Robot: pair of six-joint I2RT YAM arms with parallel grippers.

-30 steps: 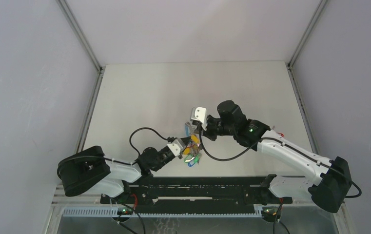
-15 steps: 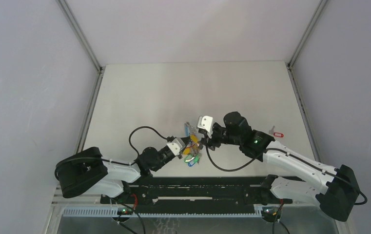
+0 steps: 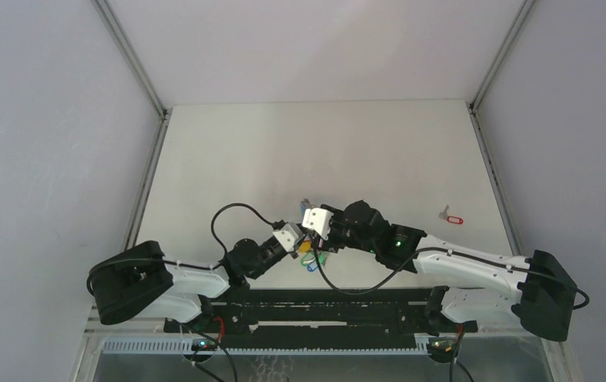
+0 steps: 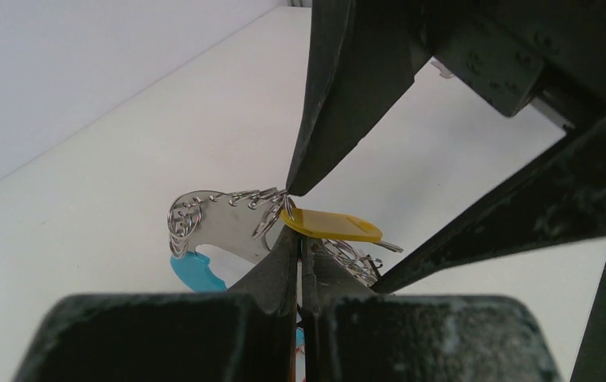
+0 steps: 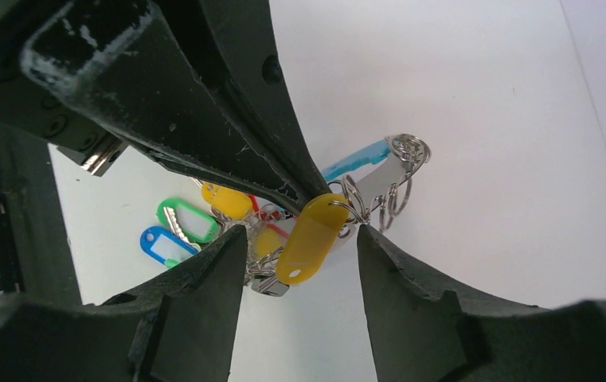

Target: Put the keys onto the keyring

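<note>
The keyring (image 4: 220, 219), a grey metal loop with a cyan section (image 5: 355, 163), is raised well above the table with my left gripper (image 4: 299, 237) shut on it. A yellow-tagged key (image 5: 309, 237) hangs from the ring by its small wire loop. My right gripper (image 5: 298, 237) stands open around that yellow tag, its fingers apart on either side. In the top view the two grippers meet over the key bunch (image 3: 313, 253). The red-tagged key (image 3: 451, 217) lies alone on the table at the right.
Green (image 5: 184, 219) and blue (image 5: 160, 243) tagged keys of the bunch hang above the white table (image 3: 283, 151). Grey side walls and metal posts bound the table. A black rail (image 3: 323, 306) runs along the near edge by the arm bases.
My right gripper has come down and left toward the left gripper and opened, leaving the yellow-tagged key on the ring. The red-tagged key has come into view. The left gripper has stayed put.
</note>
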